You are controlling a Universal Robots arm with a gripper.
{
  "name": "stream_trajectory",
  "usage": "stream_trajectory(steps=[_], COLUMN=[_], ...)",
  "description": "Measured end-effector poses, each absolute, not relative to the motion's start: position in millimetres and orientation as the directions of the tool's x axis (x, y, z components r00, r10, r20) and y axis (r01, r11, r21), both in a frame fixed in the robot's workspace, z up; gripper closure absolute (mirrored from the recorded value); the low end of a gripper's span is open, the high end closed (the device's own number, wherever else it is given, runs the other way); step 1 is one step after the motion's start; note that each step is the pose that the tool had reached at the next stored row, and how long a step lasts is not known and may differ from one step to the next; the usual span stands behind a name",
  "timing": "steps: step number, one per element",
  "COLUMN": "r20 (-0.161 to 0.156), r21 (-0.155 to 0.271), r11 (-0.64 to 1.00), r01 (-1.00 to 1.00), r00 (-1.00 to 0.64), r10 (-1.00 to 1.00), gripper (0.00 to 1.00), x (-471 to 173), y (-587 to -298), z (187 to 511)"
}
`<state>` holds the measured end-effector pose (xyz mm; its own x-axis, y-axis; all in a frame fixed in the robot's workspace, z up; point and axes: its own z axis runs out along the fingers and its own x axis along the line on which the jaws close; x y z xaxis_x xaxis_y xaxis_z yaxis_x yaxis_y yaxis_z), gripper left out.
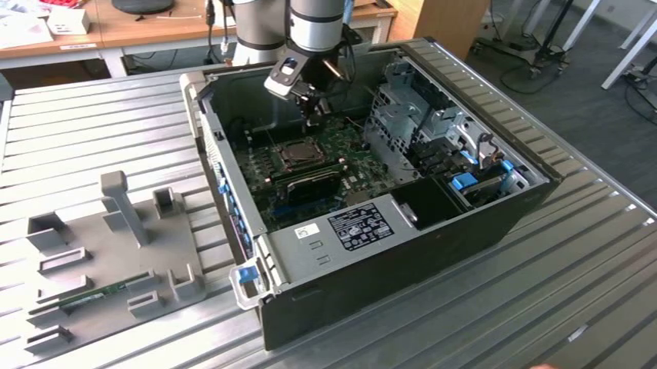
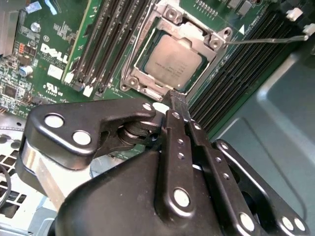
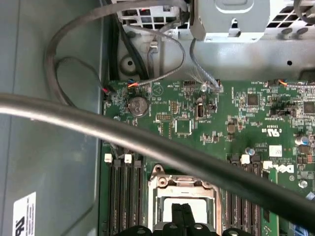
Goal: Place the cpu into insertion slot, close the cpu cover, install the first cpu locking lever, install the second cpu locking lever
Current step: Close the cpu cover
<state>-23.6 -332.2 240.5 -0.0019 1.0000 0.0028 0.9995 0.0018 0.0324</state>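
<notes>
Beyond the gripper (image 1: 312, 117) stand wooden desks (image 1: 165, 31); beneath it spreads a ribbed metal tabletop (image 1: 575, 254); to the exterior view's right of it lies grey floor (image 1: 575, 69).

The computer case (image 1: 431, 231) lies open on the counter (image 1: 585, 261), in the middle of the exterior view. The motherboard (image 1: 308, 173) lies flat inside it. The cpu (image 2: 172, 61) sits in the insertion slot (image 2: 139, 66), and the cpu cover (image 2: 193, 33) lies down over its edges. Memory slots (image 2: 110, 44) run along both sides. The end effector (image 1: 313, 118) hangs just above the slot's edge. A holder tray (image 1: 92, 254) sits on the counter, lower left of the exterior view.
</notes>
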Motion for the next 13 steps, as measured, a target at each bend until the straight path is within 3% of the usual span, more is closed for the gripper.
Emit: stream_trajectory(steps=[13], r20=[0.003], r21=[0.032], r11=[0.002], r01=[0.999], r00=[-0.002], r10=[1.0], gripper=[0.9], x=[-28.6], y=[-332.6], z=[240.1])
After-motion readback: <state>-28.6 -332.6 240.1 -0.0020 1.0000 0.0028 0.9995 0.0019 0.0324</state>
